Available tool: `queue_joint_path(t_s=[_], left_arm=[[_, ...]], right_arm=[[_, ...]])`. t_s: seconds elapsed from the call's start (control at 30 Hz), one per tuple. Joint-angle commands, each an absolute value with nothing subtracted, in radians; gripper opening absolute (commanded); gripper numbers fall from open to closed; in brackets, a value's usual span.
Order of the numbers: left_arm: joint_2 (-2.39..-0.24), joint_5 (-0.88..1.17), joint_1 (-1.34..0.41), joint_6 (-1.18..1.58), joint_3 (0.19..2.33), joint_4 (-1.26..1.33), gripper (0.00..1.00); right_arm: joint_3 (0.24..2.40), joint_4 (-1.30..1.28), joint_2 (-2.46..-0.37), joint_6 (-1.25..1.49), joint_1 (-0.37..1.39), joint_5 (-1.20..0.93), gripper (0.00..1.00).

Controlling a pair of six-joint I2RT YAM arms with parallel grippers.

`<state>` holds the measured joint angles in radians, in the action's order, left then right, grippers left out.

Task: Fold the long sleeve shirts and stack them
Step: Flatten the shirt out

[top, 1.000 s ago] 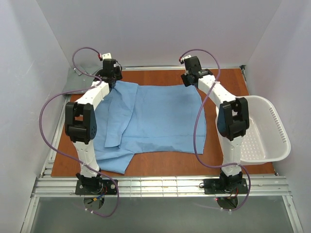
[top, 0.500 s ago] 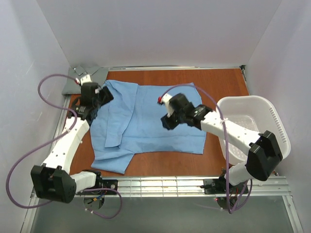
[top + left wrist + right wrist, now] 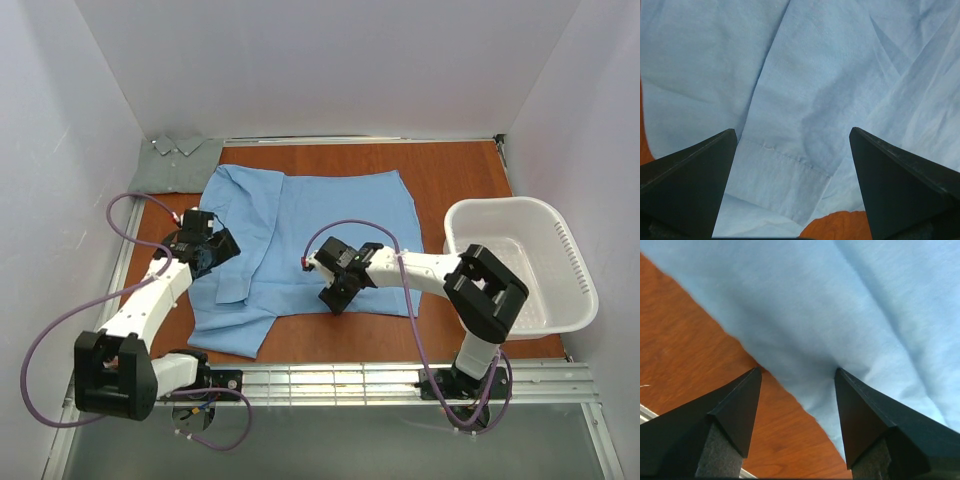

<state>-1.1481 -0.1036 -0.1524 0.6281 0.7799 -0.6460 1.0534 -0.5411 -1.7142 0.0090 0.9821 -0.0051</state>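
Observation:
The light blue long sleeve shirt [image 3: 320, 235] lies spread flat on the brown table [image 3: 460, 175], one sleeve folded over its left side. My left gripper [image 3: 207, 250] hovers open over that sleeve. In the left wrist view the cuff [image 3: 785, 175] lies between the wide-apart fingers of the left gripper [image 3: 792, 131], untouched. My right gripper [image 3: 335, 297] is at the shirt's near hem. In the right wrist view it [image 3: 798, 370] stands open astride the hem [image 3: 805, 400], one fingertip pressing into the cloth. The grey-green shirt [image 3: 182, 160] lies folded at the back left corner.
A white plastic laundry basket [image 3: 505, 207] sits at the right edge of the table, close to the right arm's elbow. White walls close in the left, back and right sides. A metal rail [image 3: 330, 380] runs along the near edge.
Both arms have swung back from the shirt's far edge toward the near side. The left gripper opened and let go of the cloth. The right gripper came down to the near hem.

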Motion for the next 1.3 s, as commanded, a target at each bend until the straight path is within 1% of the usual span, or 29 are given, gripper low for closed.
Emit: queue_joint_path(t_s=[0.0,0.17,0.33,0.4,0.57,0.7,0.73,0.8,0.87,0.9,1.0,1.03,1.13,1.17,1.2,1.23,1.27], left_arm=[[-1.225,-0.061,-0.146,0.647,0.769,-0.559,0.86],[-1.368,0.044,-0.146,0.673,0.818,-0.517,0.86],[-1.355,0.158,-0.147,0.649,0.845,-0.525,0.86],[-1.307,0.161,-0.179,0.628,0.851,-0.549,0.85],[-1.264,0.019,-0.276,0.577,0.87,-0.639,0.85],[-1.317,-0.083,-0.363,0.578,0.897,-0.701,0.84],[-1.33,-0.106,-0.38,0.581,0.9,-0.712,0.81],[-1.351,-0.17,-0.428,0.595,0.913,-0.742,0.79],[-1.374,-0.205,-0.451,0.601,0.917,-0.759,0.72],[-1.381,-0.234,-0.469,0.604,0.922,-0.764,0.7],[-1.399,-0.242,-0.508,0.603,0.94,-0.775,0.61],[-1.405,-0.238,-0.515,0.606,0.946,-0.775,0.6],[-1.423,-0.233,-0.534,0.618,0.946,-0.769,0.46],[-1.442,-0.23,-0.537,0.62,0.946,-0.765,0.34],[-1.454,-0.232,-0.537,0.621,0.95,-0.764,0.25],[-1.465,-0.233,-0.538,0.618,0.954,-0.762,0.12],[-1.488,-0.238,-0.537,0.615,0.981,-0.764,0.03]], right_arm=[[1.1,-0.519,-1.764,-0.049,0.924,0.021,0.56],[1.12,-0.522,-1.787,-0.075,0.838,0.057,0.56],[1.1,-0.52,-1.692,-0.06,0.838,0.012,0.56],[1.077,-0.515,-1.639,-0.038,0.842,0.009,0.57],[1.04,-0.503,-1.531,0.02,0.851,-0.012,0.6],[1.011,-0.494,-1.447,0.064,0.853,-0.034,0.6],[1.002,-0.491,-1.436,0.069,0.851,-0.038,0.61],[0.986,-0.474,-1.407,0.087,0.853,-0.047,0.61],[0.962,-0.463,-1.393,0.1,0.853,-0.061,0.6],[0.956,-0.451,-1.384,0.104,0.851,-0.067,0.61],[0.933,-0.443,-1.368,0.12,0.851,-0.077,0.61],[0.928,-0.437,-1.365,0.121,0.853,-0.077,0.6],[0.919,-0.43,-1.359,0.123,0.853,-0.072,0.61],[0.916,-0.43,-1.361,0.123,0.853,-0.069,0.61],[0.917,-0.43,-1.355,0.124,0.851,-0.066,0.61],[0.916,-0.428,-1.351,0.126,0.853,-0.06,0.61],[0.914,-0.428,-1.347,0.127,0.851,-0.055,0.6]])
